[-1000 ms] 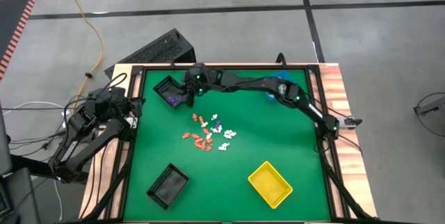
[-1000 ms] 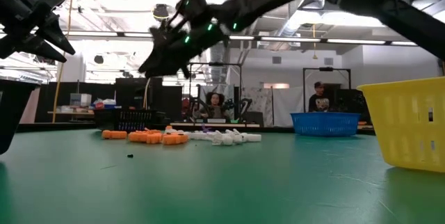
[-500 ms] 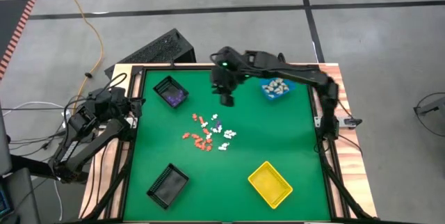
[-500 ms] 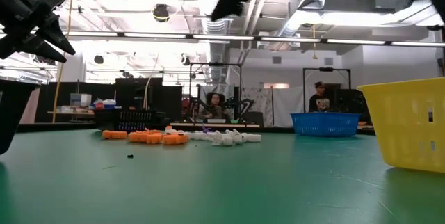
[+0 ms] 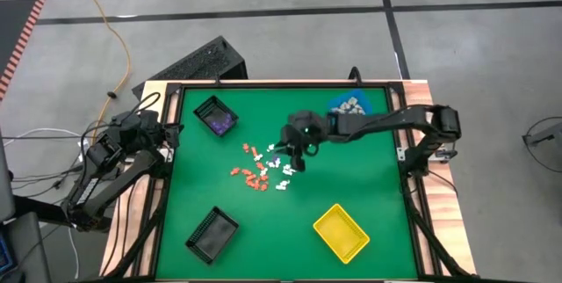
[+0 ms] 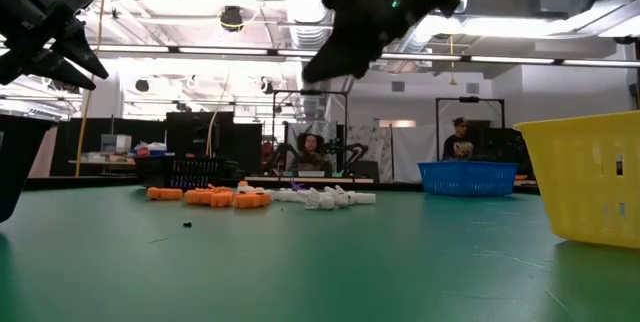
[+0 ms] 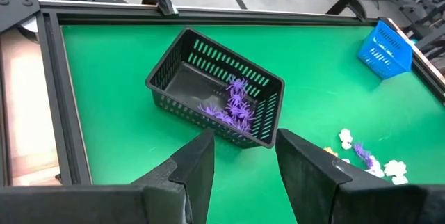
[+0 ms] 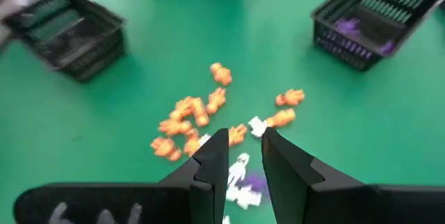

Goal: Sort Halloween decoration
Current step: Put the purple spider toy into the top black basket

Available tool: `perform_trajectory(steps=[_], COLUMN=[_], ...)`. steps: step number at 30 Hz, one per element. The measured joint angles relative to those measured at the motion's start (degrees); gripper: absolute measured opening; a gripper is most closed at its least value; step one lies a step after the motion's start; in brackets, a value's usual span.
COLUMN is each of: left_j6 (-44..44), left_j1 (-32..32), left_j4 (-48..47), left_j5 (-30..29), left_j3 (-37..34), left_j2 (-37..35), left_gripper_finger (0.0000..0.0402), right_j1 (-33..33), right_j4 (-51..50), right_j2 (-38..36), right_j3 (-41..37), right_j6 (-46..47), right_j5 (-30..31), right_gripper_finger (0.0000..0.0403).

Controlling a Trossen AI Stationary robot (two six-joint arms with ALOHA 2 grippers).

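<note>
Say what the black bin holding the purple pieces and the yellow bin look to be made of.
Black bin: likely moulded plastic with a matte finish, going by its thin slotted lattice walls. Yellow bin: probably the same kind of plastic, slightly glossy, with slotted sides and a thicker rolled rim. Purple pieces: look like soft or thin plastic; too small to be sure.

Loose Halloween decoration [image 5: 263, 167] lies mid-counter [image 5: 369, 195], the right gripper [image 5: 291, 154] above its right edge. Four bins sit toward the corners (one [image 5: 216, 116] nearest the left gripper [image 7: 242, 156] holds pieces).
</note>
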Motion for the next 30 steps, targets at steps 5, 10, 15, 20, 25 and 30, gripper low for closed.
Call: perform_trajectory(steps=[5, 10, 15, 20, 25, 30], left_j6=[-0.13, -0.42, -0.70, -0.96, -0.96, -0.94], left_j1=[-0.01, 0.00, -0.02, 0.00, 0.00, -0.01], left_j4=[-0.02, -0.02, -0.02, -0.06, -0.10, -0.13], left_j5=[0.07, 0.13, 0.11, 0.01, -0.15, -0.47], left_j3=[0.00, 0.00, 0.00, 0.00, 0.00, 0.00], left_j2=[0.00, 0.00, 0.00, 0.01, 0.00, 0.00], left_gripper_finger=[0.0143, 0.0143, 0.0143, 0.0143, 0.0143, 0.0143], right_j1=[2.01, 2.83, 2.81, 1.97, 0.81, -0.01], right_j4=[2.33, 2.74, 6.80, 8.28, 8.59, 9.74], right_j2=[5.43, 10.52, 14.51, 15.93, 15.92, 17.56], right_j3=[-0.81, -0.81, -0.79, -0.72, -0.72, -0.64], right_j6=[-1.97, -2.19, -2.19, -1.87, -2.19, -1.62], right_j5=[3.21, 3.32, 7.08, 8.25, 8.19, 7.36], right_gripper_finger=[0.0130, 0.0190, 0.0240, 0.0243, 0.0223, 0.0209])
